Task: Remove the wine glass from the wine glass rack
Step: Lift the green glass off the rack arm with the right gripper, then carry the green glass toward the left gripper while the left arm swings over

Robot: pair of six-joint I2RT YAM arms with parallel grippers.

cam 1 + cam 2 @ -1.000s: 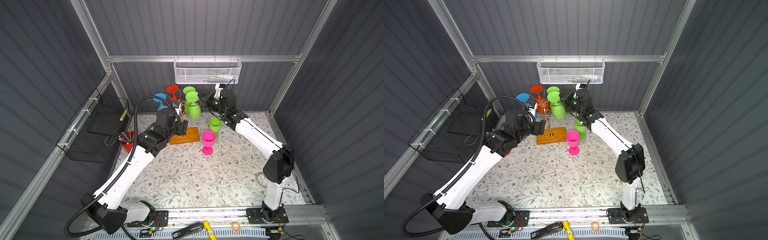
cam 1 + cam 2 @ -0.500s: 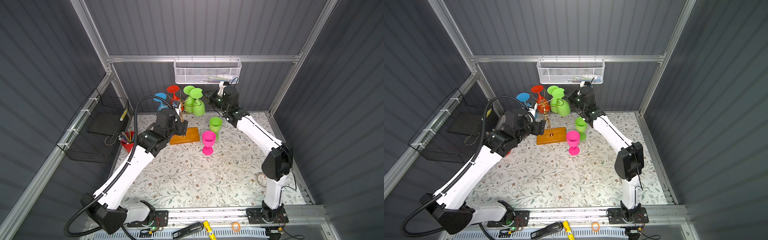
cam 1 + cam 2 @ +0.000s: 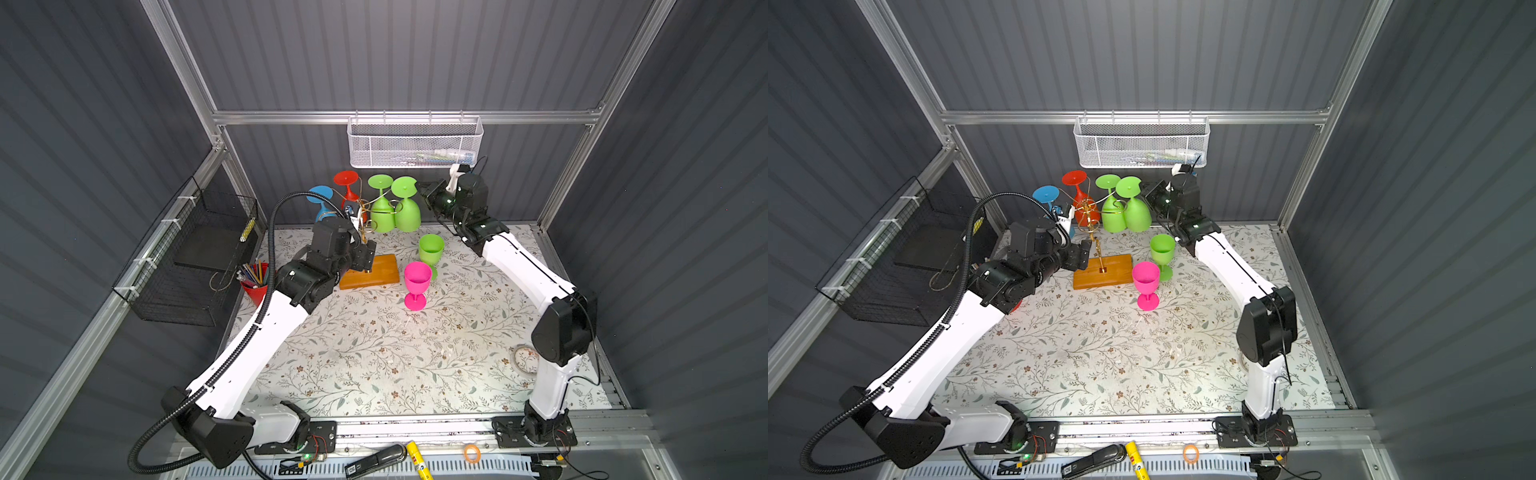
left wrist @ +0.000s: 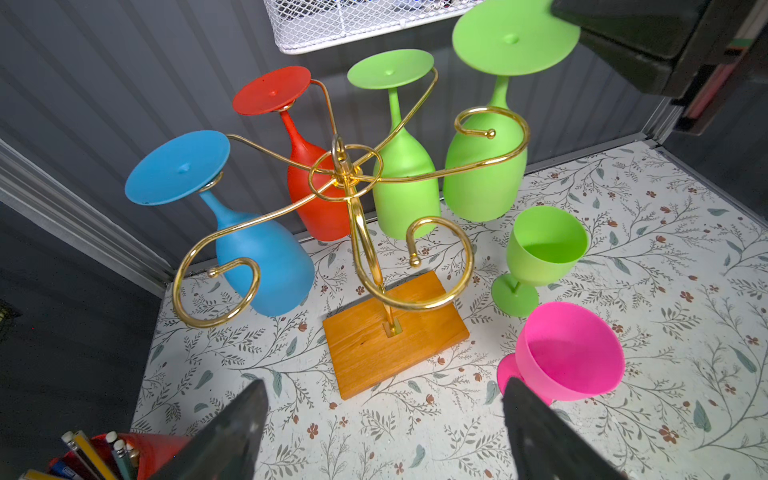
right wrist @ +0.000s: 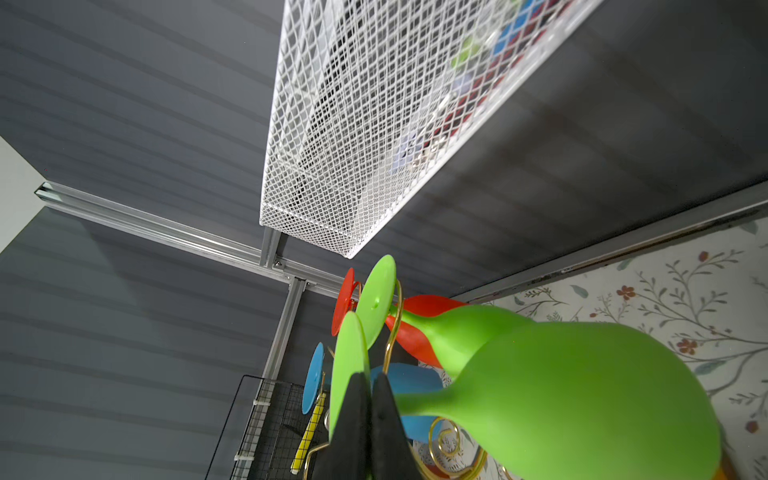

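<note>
Pinching the flat foot of an upside-down green wine glass [image 5: 582, 395] between tightly closed fingers, the right gripper [image 5: 369, 380] held it at the right side of the wine glass rack [image 4: 390, 345], just below a white mesh basket [image 3: 415, 145] on the rear wall. From the left wrist camera, the glass's foot stood above a gold scroll arm and its bowl hung behind the curl; whether the stem was clear of the wire could not be told. A second green glass [image 4: 405, 187], a red glass [image 4: 316, 199] and a blue glass [image 4: 266, 266] hung inverted from other arms toward the back. The left gripper [image 4: 384, 386], its fingers spread wide and holding nothing, hovered well above the level of the rack's orange-brown wooden base. A green goblet [image 3: 431, 249] and a pink goblet [image 3: 417, 282] stood upright on the floral table [image 3: 374, 365] just beside that base, and a red pencil cup [image 3: 254, 286] sat at the table's left edge.
</note>
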